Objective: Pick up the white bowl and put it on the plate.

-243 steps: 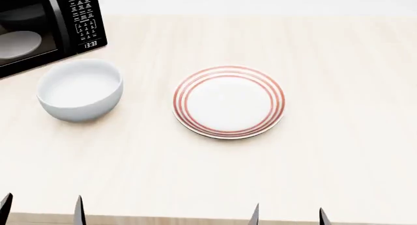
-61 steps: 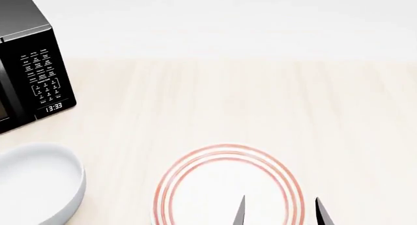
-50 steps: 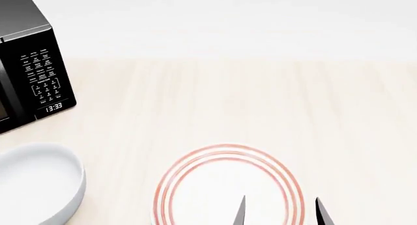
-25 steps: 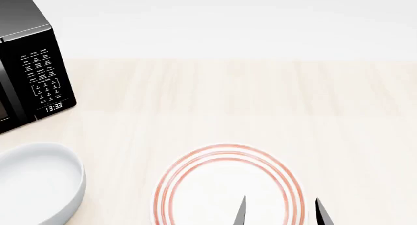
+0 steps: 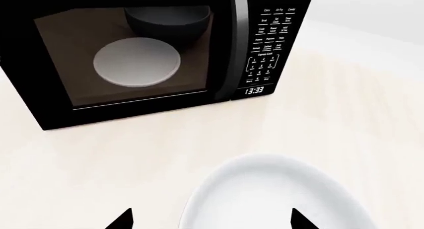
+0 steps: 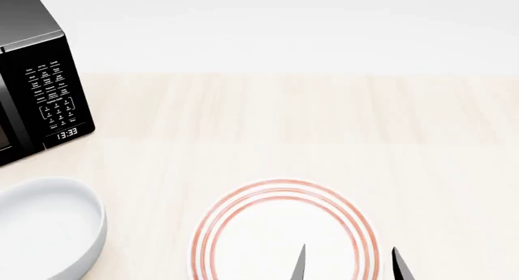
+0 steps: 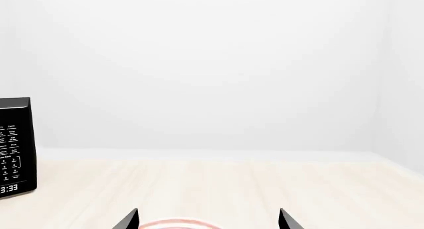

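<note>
The white bowl (image 6: 48, 228) stands empty on the light wooden table at the lower left of the head view. The left wrist view shows it (image 5: 271, 194) right under my left gripper (image 5: 208, 220), whose two dark fingertips stand wide apart, one either side of the bowl's near part. The plate (image 6: 284, 228) with red rings lies to the bowl's right. My right gripper (image 6: 349, 265) is open above the plate's near right part; its wrist view shows only the plate's far rim (image 7: 178, 223) between the fingertips (image 7: 129, 220). My left gripper is out of the head view.
A black microwave (image 6: 36, 88) stands at the far left behind the bowl, with a pale disc (image 5: 137, 61) and a dark bowl (image 5: 167, 20) inside. The wooden table (image 6: 324, 128) runs back to a white wall.
Since 4.9 s ago the head view has shifted so bowl and plate sit lower in it, and the left gripper left it. Over the last second nothing visibly moves.
</note>
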Motion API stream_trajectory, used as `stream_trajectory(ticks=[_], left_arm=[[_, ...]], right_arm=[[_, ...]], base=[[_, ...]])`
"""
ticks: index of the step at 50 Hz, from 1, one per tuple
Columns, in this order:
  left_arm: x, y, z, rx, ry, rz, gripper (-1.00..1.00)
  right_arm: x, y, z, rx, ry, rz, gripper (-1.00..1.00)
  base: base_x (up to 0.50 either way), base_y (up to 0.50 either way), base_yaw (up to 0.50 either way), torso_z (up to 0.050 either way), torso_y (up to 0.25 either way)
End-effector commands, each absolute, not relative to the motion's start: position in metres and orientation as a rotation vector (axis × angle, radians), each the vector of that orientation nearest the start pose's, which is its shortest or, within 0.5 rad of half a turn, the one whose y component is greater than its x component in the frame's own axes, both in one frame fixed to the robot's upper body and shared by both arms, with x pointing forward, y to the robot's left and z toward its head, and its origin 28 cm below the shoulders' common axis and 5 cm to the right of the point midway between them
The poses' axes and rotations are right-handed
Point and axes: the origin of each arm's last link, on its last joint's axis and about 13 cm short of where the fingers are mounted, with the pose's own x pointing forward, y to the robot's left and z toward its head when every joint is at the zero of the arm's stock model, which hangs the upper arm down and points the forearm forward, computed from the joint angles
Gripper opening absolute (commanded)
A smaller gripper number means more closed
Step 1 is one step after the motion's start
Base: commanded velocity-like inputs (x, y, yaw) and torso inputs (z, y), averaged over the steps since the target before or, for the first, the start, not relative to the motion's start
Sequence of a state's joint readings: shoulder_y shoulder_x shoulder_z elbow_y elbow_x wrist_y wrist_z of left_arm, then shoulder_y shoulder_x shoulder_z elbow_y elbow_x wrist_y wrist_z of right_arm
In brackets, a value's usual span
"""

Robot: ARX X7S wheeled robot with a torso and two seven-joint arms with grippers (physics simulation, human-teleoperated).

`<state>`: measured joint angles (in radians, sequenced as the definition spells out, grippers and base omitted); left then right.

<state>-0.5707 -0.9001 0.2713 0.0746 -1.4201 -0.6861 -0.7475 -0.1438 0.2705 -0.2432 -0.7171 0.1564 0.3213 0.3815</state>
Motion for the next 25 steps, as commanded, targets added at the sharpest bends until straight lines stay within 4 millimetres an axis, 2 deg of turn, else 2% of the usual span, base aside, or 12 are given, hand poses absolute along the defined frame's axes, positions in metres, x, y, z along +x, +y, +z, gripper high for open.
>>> stream_trajectory(ticks=[1, 25], left_arm=[[0.263, 0.328, 0.167, -0.175, 0.436, 0.277, 1.00], [0.272, 0.324, 0.149, -0.187, 0.470, 0.273, 1.00]], right_arm=[[0.158, -0.085, 0.106, -0.016, -0.193, -0.011, 1.00], [0.158, -0.085, 0.105, -0.015, -0.189, -0.009, 1.00]], base=[[0.00, 0.00, 0.00, 0.000, 0.000], [0.00, 0.00, 0.00, 0.000, 0.000]])
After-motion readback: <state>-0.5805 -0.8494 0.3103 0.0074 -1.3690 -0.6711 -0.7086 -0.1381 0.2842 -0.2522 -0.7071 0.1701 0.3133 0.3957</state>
